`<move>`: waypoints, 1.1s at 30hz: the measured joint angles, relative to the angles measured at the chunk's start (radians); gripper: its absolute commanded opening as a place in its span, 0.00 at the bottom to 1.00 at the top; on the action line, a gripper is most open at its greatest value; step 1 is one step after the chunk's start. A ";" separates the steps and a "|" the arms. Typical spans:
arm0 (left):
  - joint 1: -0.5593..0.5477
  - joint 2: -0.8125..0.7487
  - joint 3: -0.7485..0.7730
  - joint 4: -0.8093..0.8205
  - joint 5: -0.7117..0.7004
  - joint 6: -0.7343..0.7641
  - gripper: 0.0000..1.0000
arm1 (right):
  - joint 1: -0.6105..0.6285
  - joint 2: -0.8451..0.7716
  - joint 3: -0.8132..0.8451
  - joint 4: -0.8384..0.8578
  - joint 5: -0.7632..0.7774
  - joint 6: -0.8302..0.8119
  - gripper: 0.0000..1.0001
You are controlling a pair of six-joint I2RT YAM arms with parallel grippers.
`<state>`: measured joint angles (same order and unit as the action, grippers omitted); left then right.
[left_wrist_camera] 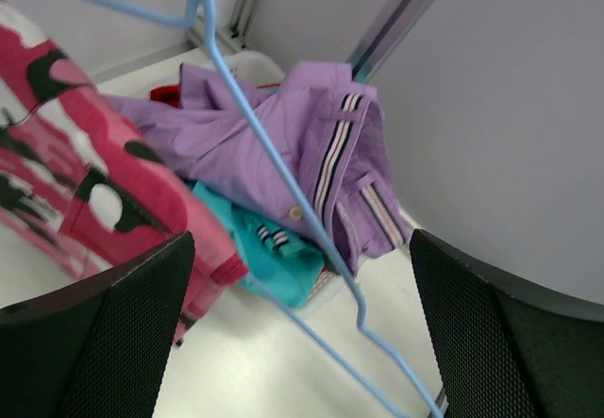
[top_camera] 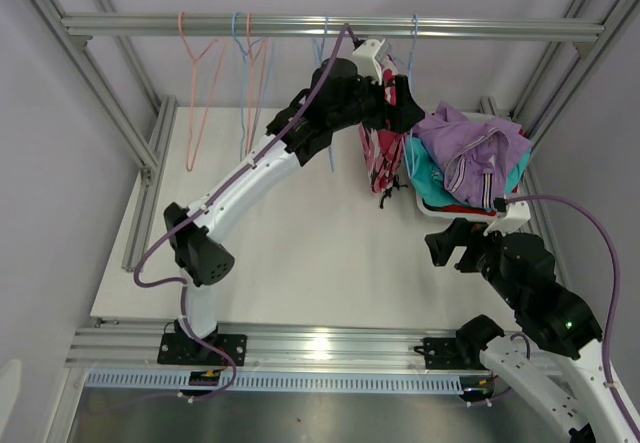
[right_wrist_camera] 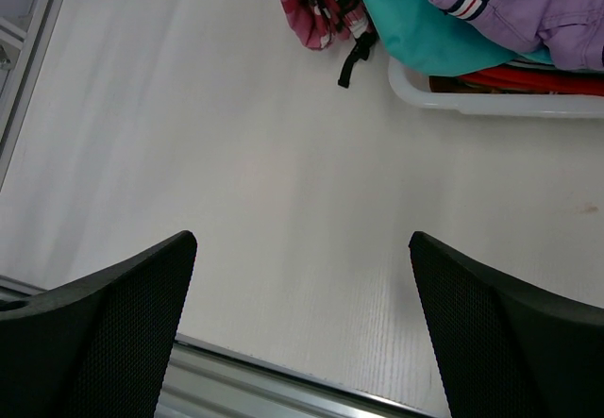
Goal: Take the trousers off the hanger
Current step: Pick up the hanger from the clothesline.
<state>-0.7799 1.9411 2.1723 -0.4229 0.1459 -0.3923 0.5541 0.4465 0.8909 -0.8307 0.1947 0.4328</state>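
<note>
The pink camouflage trousers (top_camera: 380,155) hang below the rail behind the table, and their top is hidden behind my left gripper (top_camera: 400,105). In the left wrist view they hang at the left (left_wrist_camera: 85,154). My left gripper (left_wrist_camera: 302,342) is open, and the pink trousers' blue hanger (left_wrist_camera: 274,168) crosses between its fingers. The lilac trousers (top_camera: 475,148), teal trousers (top_camera: 428,178) and red trousers (right_wrist_camera: 528,80) lie piled in a white basket (right_wrist_camera: 491,105). The mustard-brown pair is out of view. My right gripper (top_camera: 450,248) is open and empty above the table, in front of the basket.
Several empty pink and blue hangers (top_camera: 245,63) hang on the aluminium rail (top_camera: 150,25) at the back left. Frame posts (top_camera: 150,173) stand at the table's left and right. An aluminium rail runs along the near edge (right_wrist_camera: 283,385).
</note>
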 measured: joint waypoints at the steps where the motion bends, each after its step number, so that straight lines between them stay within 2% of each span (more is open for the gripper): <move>1: 0.004 0.014 0.008 0.021 0.013 -0.015 0.99 | 0.000 -0.005 -0.001 0.000 0.000 0.000 0.99; 10: 0.058 0.178 0.098 0.175 0.138 -0.168 0.99 | 0.009 -0.021 -0.003 0.004 0.000 0.000 1.00; 12: 0.064 0.201 0.098 0.204 0.169 -0.197 0.95 | 0.010 -0.021 -0.003 0.006 0.000 0.000 1.00; 14: 0.065 0.214 0.097 0.260 0.206 -0.232 0.79 | 0.009 -0.021 -0.004 0.007 0.000 0.000 0.99; 17: 0.063 0.214 0.060 0.373 0.249 -0.283 0.65 | 0.009 -0.021 -0.005 0.007 0.000 0.000 1.00; 18: 0.063 0.214 0.045 0.412 0.261 -0.301 0.53 | 0.010 -0.021 -0.005 0.007 0.000 0.000 1.00; 20: 0.063 0.214 0.023 0.463 0.280 -0.336 0.41 | 0.009 -0.021 -0.005 0.007 0.000 0.000 0.99; 21: 0.063 0.214 0.016 0.476 0.285 -0.344 0.27 | 0.009 -0.021 -0.005 0.007 0.000 0.000 0.99; 23: 0.063 0.214 0.006 0.498 0.293 -0.370 0.15 | 0.009 -0.021 -0.005 0.007 0.000 0.000 1.00; 24: 0.063 0.213 0.000 0.505 0.295 -0.386 0.05 | 0.009 -0.021 -0.005 0.007 0.000 0.000 1.00; 26: 0.059 0.210 -0.011 0.513 0.290 -0.412 0.01 | 0.009 -0.021 -0.005 0.007 0.000 0.000 0.99; 33: 0.083 0.170 -0.147 0.639 0.276 -0.473 0.00 | 0.009 -0.028 -0.005 0.007 0.000 0.000 0.99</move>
<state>-0.6971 2.1113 2.0251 0.2161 0.4221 -0.8654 0.5632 0.4187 0.8864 -0.8234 0.1951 0.4328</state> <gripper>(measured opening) 0.029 0.993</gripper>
